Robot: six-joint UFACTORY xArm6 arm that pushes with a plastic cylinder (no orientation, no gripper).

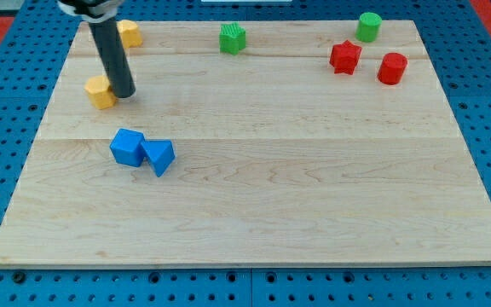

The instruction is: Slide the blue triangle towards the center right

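Observation:
The blue triangle (159, 157) lies left of the board's middle, touching a blue cube-like block (127, 147) on its left. My rod comes down from the view's top left and my tip (123, 93) rests on the board right beside a yellow block (101, 91), above and left of the blue pair, about 70 pixels from the triangle.
Another yellow block (129, 33) sits at the top left behind the rod. A green star (233, 38) is at the top middle. A red star (345, 57), a red cylinder (391, 68) and a green cylinder (368, 26) stand at the top right. The wooden board (314, 213) rests on blue pegboard.

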